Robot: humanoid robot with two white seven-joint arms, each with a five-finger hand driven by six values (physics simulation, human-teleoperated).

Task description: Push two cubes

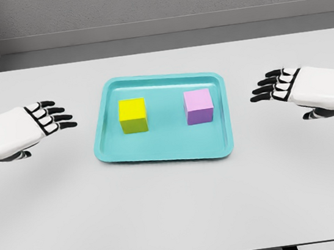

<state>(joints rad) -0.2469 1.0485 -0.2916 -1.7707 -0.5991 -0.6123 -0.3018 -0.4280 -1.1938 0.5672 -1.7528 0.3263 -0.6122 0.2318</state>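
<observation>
- Your left hand (25, 129) hovers over the table (178, 210), fingers straight and slightly spread, pointing inward, holding nothing.
- Your right hand (301, 90) mirrors it on the opp. side: fingers out, relaxed, empty, tips aimed at the left hand.
- Teal tray (165, 151) sits between the two hands, clear of both (neither touches its rim).
- Yellow cube (133, 116) is in the tray's left half, just past your left fingertips, w/ the tray rim in between.
- Purple cube (199, 106) is in the right half, nearer your right hand, approx. level w/ the yellow one.
- The cubes stand apart from each other, both flat on the tray floor, neither against a wall.
</observation>
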